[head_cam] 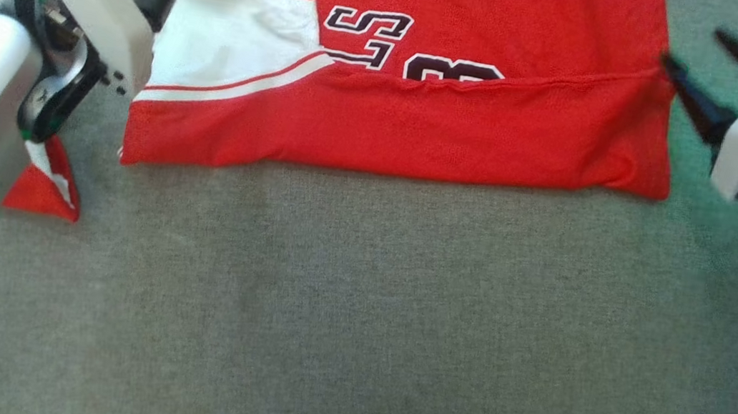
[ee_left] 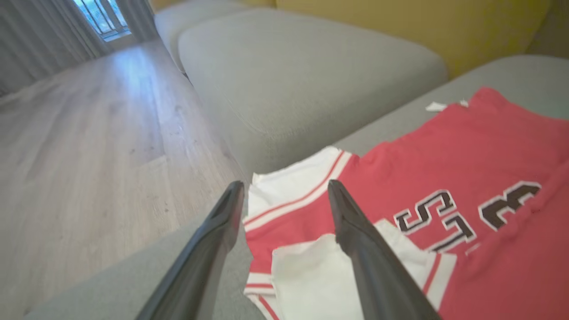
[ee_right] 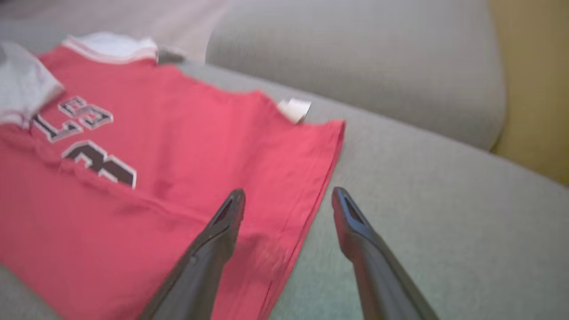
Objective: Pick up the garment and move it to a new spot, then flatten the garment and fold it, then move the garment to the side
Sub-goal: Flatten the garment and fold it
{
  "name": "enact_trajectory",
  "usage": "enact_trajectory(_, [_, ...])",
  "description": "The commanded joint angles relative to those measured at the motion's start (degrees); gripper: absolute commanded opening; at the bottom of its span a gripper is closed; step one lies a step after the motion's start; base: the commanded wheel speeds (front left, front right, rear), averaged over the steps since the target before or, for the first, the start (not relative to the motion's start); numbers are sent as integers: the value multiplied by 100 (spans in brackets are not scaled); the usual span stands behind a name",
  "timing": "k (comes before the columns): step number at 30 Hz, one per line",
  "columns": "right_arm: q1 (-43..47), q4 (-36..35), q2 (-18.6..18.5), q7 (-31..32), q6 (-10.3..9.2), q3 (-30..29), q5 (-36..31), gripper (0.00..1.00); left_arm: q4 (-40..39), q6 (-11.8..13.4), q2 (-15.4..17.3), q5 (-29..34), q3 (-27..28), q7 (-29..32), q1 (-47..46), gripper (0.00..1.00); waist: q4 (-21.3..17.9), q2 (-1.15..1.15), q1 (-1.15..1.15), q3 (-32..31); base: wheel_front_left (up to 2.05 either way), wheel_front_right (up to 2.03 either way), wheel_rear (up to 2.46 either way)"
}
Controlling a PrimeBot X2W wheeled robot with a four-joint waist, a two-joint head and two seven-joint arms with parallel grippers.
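Lying folded on grey sofa [head_cam: 353,320], red jersey [head_cam: 423,128] at 12 o'clock, left hand [ee_left: 286,189] at 10 spread empty, right hand [ee_right: 289,193] at 2 likewise

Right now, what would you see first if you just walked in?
A bright red jersey with white sleeves and dark letters, lying folded on the grey sofa cushion. The left gripper and right gripper hang at its two ends, both open, holding nothing.

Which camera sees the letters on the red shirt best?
The left wrist view: the letters on the red shirt look large and nearly whole. In the head view a fold hides part of them; the right wrist view blurs them.
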Motion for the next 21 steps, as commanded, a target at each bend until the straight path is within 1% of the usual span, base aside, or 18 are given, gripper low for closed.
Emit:
enact_trajectory(1, [-60, 12, -71, -225, -4, -157, 10, 100, -57, 77, 185, 57, 350, -187, -285, 100, 8, 0, -1, -58, 0, 0, 0])
enact_trajectory(3, [-97, 187, 15, -766, -4, -336, -159, 100, 33, 249, 80, 122, 461, -662, -259, 100, 24, 0, -1, -155, 0, 0, 0])
enact_trajectory(6, [-17, 508, 244, -1496, -4, -750, -274, 100, 33, 565, -99, 44, 745, -1432, -52, 100, 37, 0, -1, -354, 0, 0, 0])
enact_trajectory(8, [89, 652, 404, -1721, -4, -1066, -366, 100, -54, 721, -192, -49, 918, -1917, 190, 100, 45, 0, -1, -489, 0, 0, 0])
enact_trajectory(10, [273, 747, 601, -1813, -4, -1531, -407, 100, -206, 905, -298, -190, 1151, -2265, 513, 100, 47, 0, -1, -635, 0, 0, 0])
enact_trajectory(11, [349, 768, 671, -1826, -4, -1837, -509, 100, -314, 1035, -356, -245, 1301, -2364, 699, 100, 53, 0, -1, -698, 0, 0, 0])
enact_trajectory(12, [631, 596, 854, -1832, -4, -2575, -817, 100, -601, 1260, -488, -253, 1553, -2449, 1124, 100, 65, 0, -1, -810, 0, 0, 0])
enact_trajectory(14, [1091, 337, 1037, -1834, -4, -3286, -1270, 100, -1035, 1432, -692, -158, 1886, -2464, 1567, 100, 100, 0, -1, -904, 0, 0, 0])
enact_trajectory(16, [1650, 74, 1254, -1834, -4, -3888, -1800, 100, -1435, 1565, -896, 87, 2187, -2467, 2086, 100, 124, 0, -1, -1012, 0, 0, 0])
enact_trajectory(19, [2501, -194, 1655, -1835, -4, -4610, -2544, 100, -1783, 1624, -1196, 461, 2501, -2468, 2855, 100, 144, 0, -1, -1165, 0, 0, 0])
enact_trajectory(21, [2988, -301, 1939, -1835, -4, -5044, -2971, 100, -1850, 1566, -1380, 678, 2618, -2469, 3294, 100, 160, 0, -1, -1241, 0, 0, 0])
